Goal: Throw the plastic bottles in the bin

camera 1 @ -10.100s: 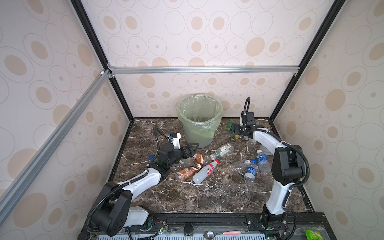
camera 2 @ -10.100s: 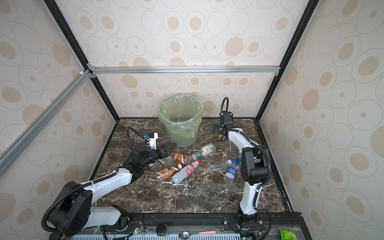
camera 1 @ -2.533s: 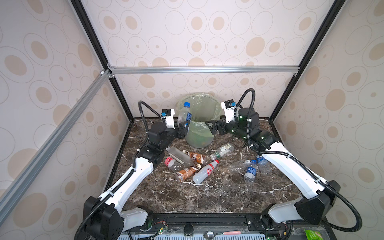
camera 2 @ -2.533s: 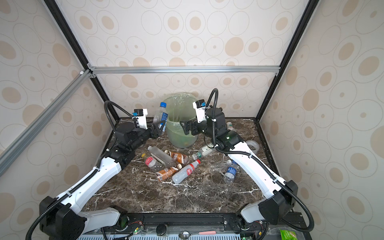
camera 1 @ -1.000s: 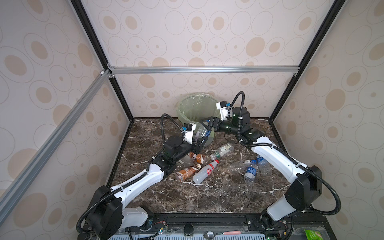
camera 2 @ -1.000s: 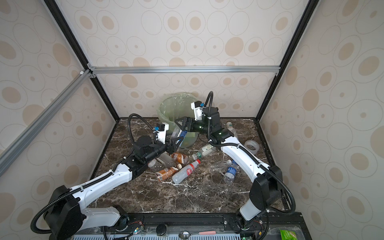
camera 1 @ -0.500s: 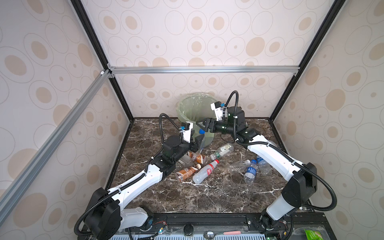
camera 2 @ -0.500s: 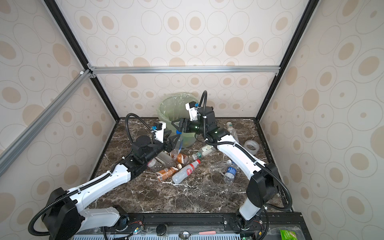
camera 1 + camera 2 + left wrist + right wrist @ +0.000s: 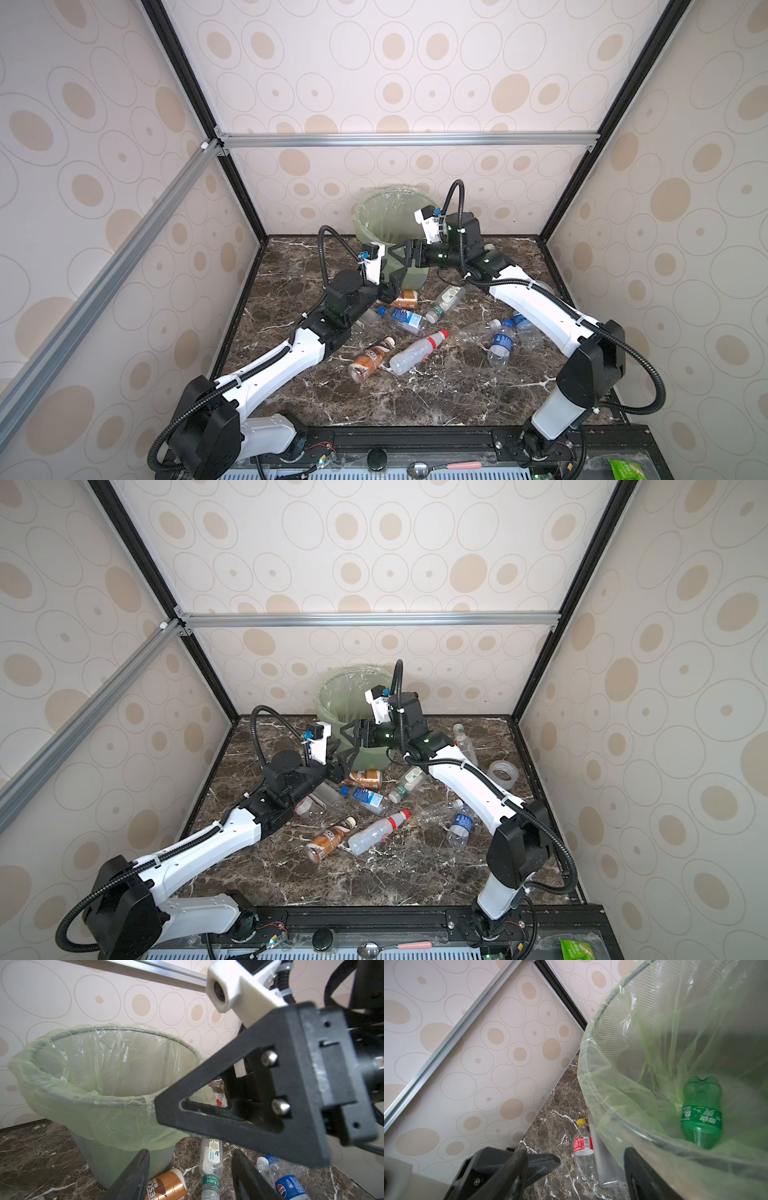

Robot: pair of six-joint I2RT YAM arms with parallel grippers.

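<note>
1. The left gripper hangs in front of the bin, level with its rim. Its black fingers are spread and empty, and an orange-brown bottle lies on the surface below.
2. The round grey mesh bin, with a pale green bag folded over its rim, stands at the back of the dark marble surface. A green plastic bottle lies inside it, and a clear red-labelled, yellow-capped bottle lies beside its foot.
3. The right gripper hovers at the bin's near rim — released, holding nothing.
4. On the surface before the bin lie:
   - a brown-labelled bottle
   - a clear blue-capped bottle
   - a white red-capped bottle
   - a clear green-labelled bottle
   - a small blue-labelled bottle
5. Far right — a roll of clear tape lies near the wall.
</note>
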